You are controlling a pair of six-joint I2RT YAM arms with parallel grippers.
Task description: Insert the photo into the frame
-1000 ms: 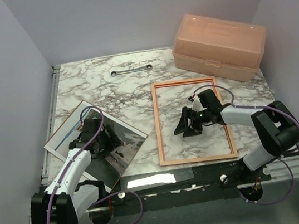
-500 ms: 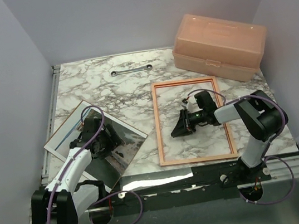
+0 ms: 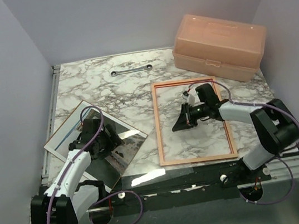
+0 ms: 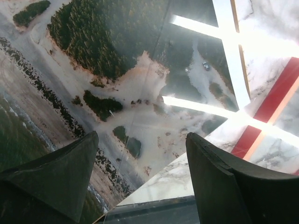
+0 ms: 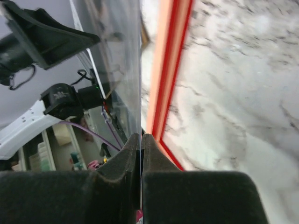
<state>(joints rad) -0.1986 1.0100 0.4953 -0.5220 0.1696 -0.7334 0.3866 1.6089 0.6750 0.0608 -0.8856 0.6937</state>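
Observation:
The photo, a grey-green landscape print with a white edge, lies flat at the table's left. My left gripper hovers over its right half. In the left wrist view the photo fills the picture, and the left gripper is open with nothing between the fingers. The frame lies pale-orange side up right of centre. My right gripper sits inside it, shut on the edge of a thin clear pane. The right gripper has the frame's red-and-orange rail just beside it.
A pink plastic box stands at the back right. A metal wrench lies near the back edge of the marble table. Grey walls close in on both sides.
My right gripper has gone from open to shut on the clear pane and shifted slightly inside the frame. The left arm has barely moved.

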